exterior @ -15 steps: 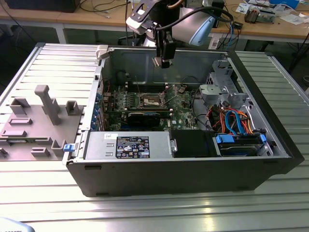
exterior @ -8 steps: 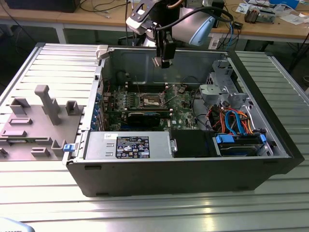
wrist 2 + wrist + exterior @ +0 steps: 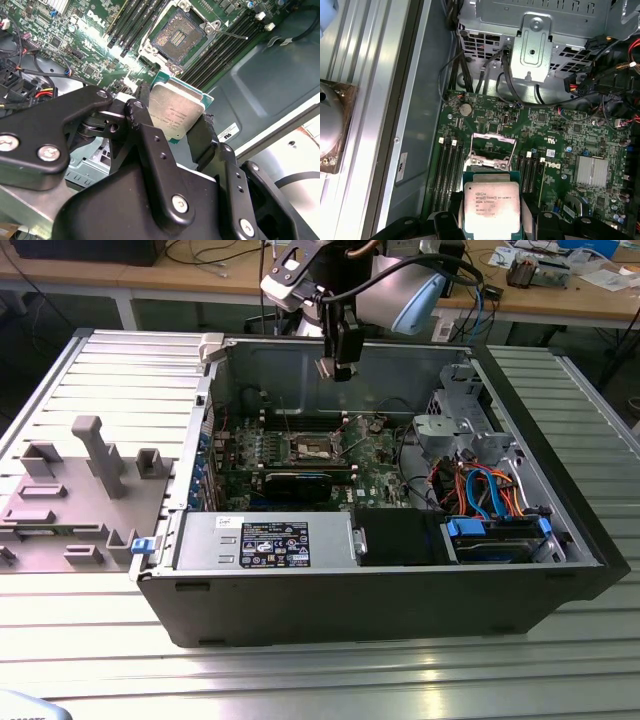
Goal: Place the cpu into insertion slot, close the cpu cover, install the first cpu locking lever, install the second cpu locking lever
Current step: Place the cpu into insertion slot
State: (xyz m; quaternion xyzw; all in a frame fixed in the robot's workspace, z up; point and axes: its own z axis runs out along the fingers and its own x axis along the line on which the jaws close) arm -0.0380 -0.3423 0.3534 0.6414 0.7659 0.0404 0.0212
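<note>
My gripper (image 3: 337, 364) hangs above the open computer case, shut on the cpu (image 3: 175, 112), a small square chip with a silvery top and green edge. The black fingers (image 3: 143, 119) clamp it on two opposite sides. In the first wrist view the cpu (image 3: 491, 205) sits between the finger ends, well above the green motherboard (image 3: 555, 145). The insertion slot (image 3: 179, 34) lies uncovered below and slightly ahead of the chip, its dark centre exposed. It also shows mid-board as the insertion slot (image 3: 312, 448). The cpu cover (image 3: 493, 141) looks raised at the slot's far edge. A thin lever (image 3: 233, 35) sticks out beside the slot.
Long memory slots (image 3: 449, 170) flank the socket. A metal drive cage (image 3: 450, 415) and coloured cables (image 3: 485, 490) fill the case on the exterior view's right. A power supply (image 3: 265, 540) sits at the front. A grey fixture tray (image 3: 80, 490) lies outside the case.
</note>
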